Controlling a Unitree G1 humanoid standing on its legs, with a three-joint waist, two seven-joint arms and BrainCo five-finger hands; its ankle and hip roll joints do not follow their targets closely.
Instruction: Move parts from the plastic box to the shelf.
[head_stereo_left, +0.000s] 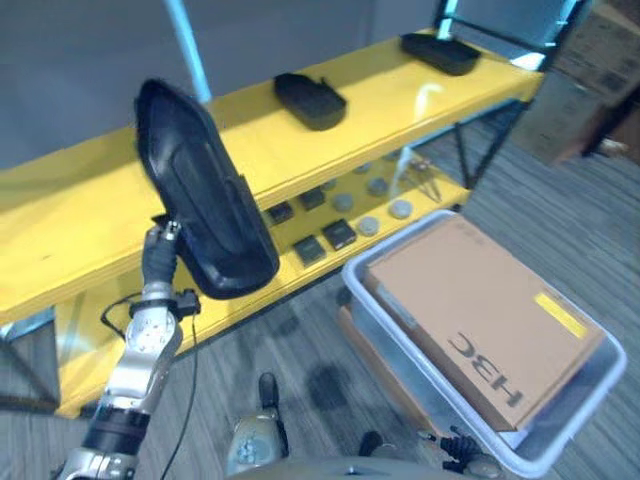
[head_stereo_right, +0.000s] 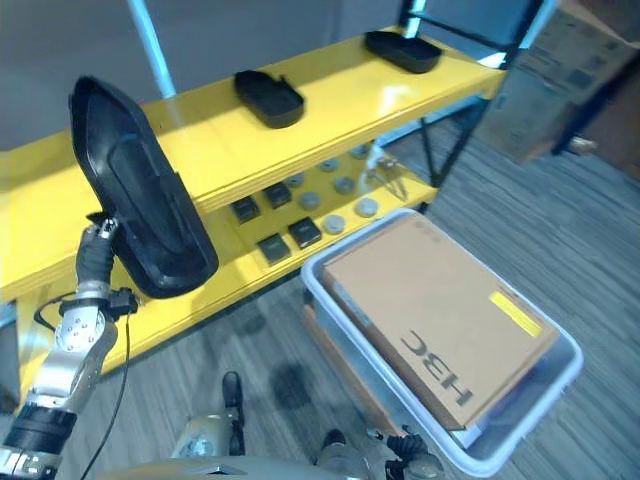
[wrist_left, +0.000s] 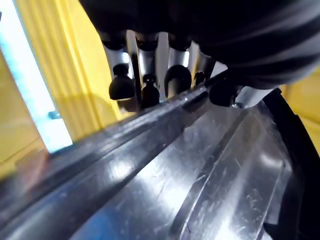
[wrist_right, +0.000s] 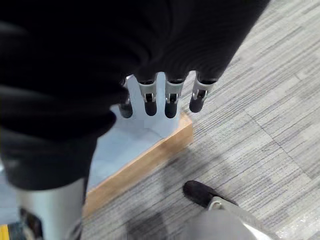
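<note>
My left hand (head_stereo_left: 158, 252) is shut on the left edge of a large black moulded part (head_stereo_left: 205, 195) and holds it upright in front of the yellow shelf (head_stereo_left: 90, 210). In the left wrist view the fingers (wrist_left: 145, 65) curl over the part's glossy rim (wrist_left: 150, 165). Two smaller black parts (head_stereo_left: 310, 100) (head_stereo_left: 440, 52) lie on the top shelf board. At the right, on the floor, stands the clear plastic box (head_stereo_left: 612, 352) with a brown cardboard carton (head_stereo_left: 490, 320) lying in it. My right hand (wrist_right: 170, 95) hangs open over the floor, holding nothing.
The lower shelf board carries small black square pieces (head_stereo_left: 338, 233) and grey round discs (head_stereo_left: 400, 208). A wooden board (wrist_right: 145, 160) lies under the plastic box. Cardboard boxes (head_stereo_left: 590, 80) are stacked at the far right, past the shelf's black metal leg (head_stereo_left: 465, 150).
</note>
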